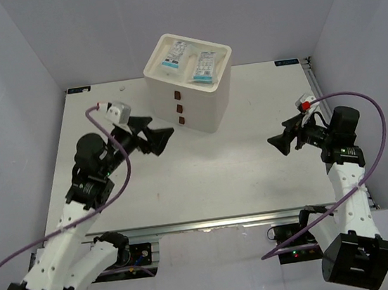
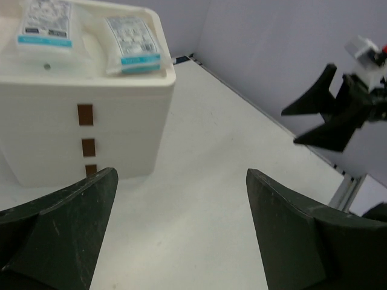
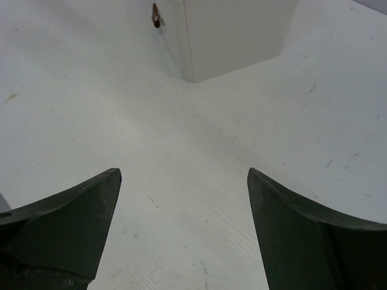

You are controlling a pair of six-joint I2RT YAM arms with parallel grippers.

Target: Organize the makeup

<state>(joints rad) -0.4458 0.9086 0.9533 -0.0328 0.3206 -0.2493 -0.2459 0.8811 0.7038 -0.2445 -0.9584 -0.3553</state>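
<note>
Two flat clear sachets with blue print lie side by side in the open top of the cream drawer box point(image 1: 207, 111): one on the left point(image 1: 174, 56) and one on the right point(image 1: 203, 66). The left wrist view shows the same two, the left sachet point(image 2: 45, 24) and the right sachet point(image 2: 133, 39). My left gripper point(image 1: 163, 139) hovers open and empty over the table, in front and to the left of the box. My right gripper point(image 1: 279, 143) is open and empty at the right, pointing toward the box. No other makeup is in view.
The box front point(image 2: 84, 121) carries three small brown drawer pulls; its lower corner point(image 3: 230, 36) shows in the right wrist view. Purple cables loop from both arms. Grey walls close in the table on three sides.
</note>
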